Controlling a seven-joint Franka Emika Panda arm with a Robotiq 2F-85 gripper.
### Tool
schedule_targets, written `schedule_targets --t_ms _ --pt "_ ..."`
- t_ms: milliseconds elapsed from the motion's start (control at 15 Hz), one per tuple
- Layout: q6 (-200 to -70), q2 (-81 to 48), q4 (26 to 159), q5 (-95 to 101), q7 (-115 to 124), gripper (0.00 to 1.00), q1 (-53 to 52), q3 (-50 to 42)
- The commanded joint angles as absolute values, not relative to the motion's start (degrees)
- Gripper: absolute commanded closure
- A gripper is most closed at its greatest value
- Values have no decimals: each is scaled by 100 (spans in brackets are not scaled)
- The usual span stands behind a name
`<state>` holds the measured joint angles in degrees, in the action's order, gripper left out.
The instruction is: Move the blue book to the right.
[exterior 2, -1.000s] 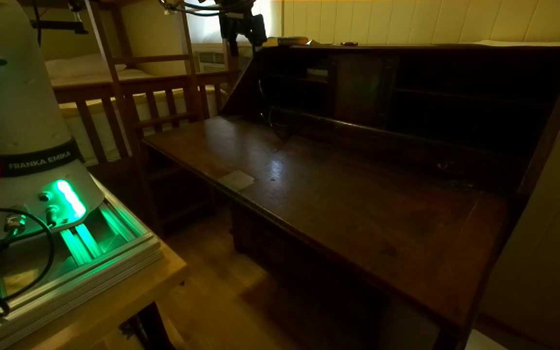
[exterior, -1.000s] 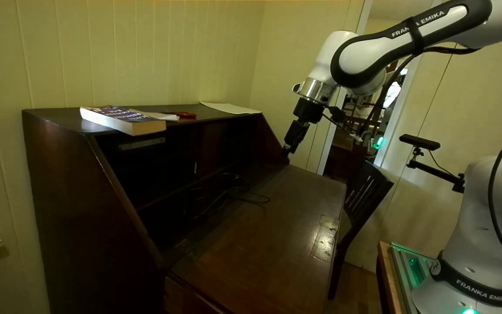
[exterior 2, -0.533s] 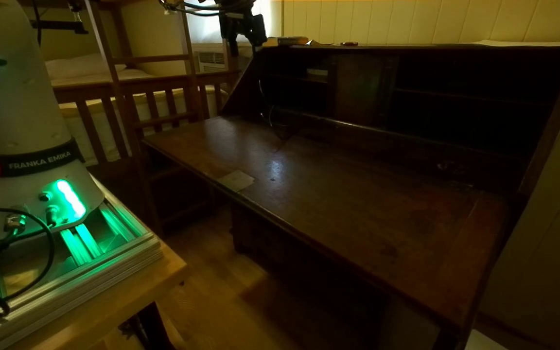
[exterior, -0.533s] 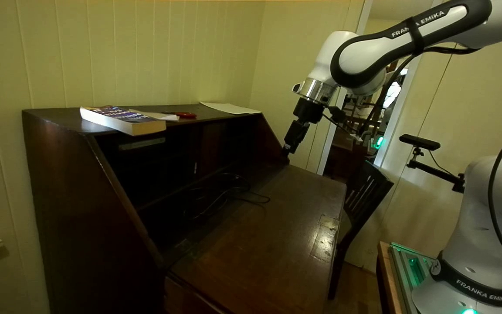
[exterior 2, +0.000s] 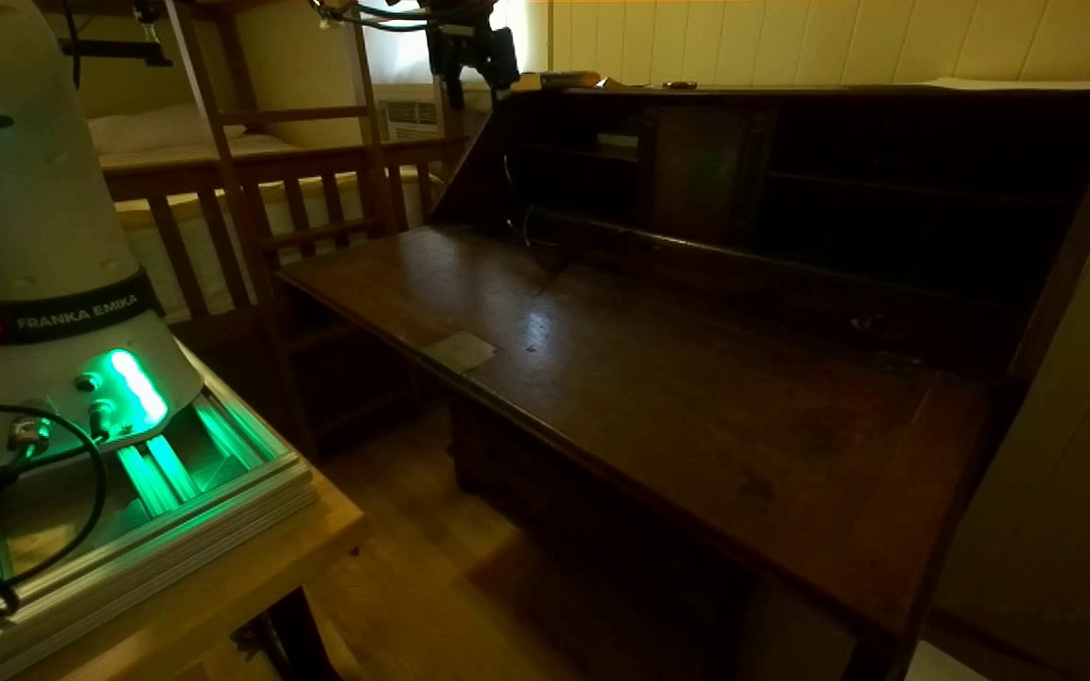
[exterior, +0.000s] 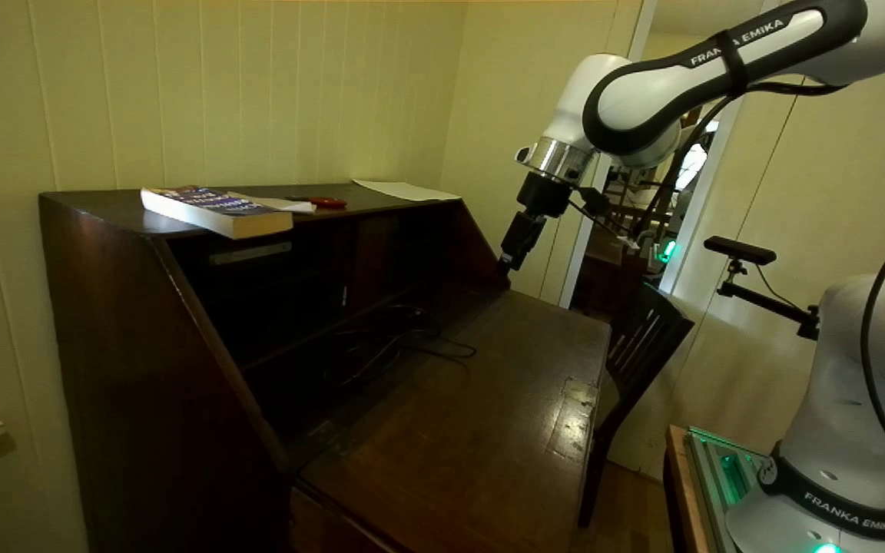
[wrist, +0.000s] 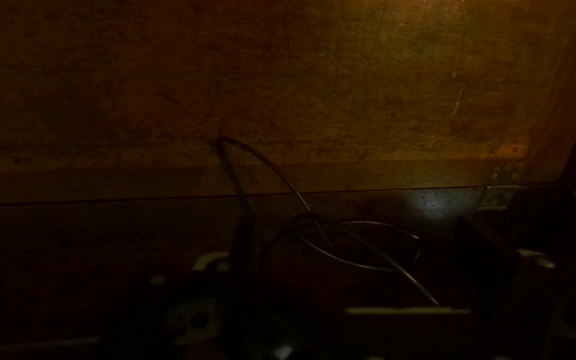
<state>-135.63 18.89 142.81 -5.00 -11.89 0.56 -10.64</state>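
Wrist view: Robotiq gripper [wrist: 359, 235] empty, fingers wide; both exterior views show it and the blue paperback [exterior: 216, 211] unmoved this past second, the task seemingly unstarted.

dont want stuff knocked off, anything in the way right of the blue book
Yes: right of the blue book in both exterior views lie a white paper, a red object and, farther, a pale sheet; sliding might push them.

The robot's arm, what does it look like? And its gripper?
The arm is rounded, white and black, with white FRANKA EMIKA letters and a black cable. A shiny silver ring comes before the gripper, which is black and blocky. The base has a green light.
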Motion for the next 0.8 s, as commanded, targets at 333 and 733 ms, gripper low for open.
schedule_targets --t_ms 333,733 --pt "-13545 1885 14272 -539 -1213 0 148 -972" --pt "-13403 1285 13316 -1470 -204 0 121 -995"
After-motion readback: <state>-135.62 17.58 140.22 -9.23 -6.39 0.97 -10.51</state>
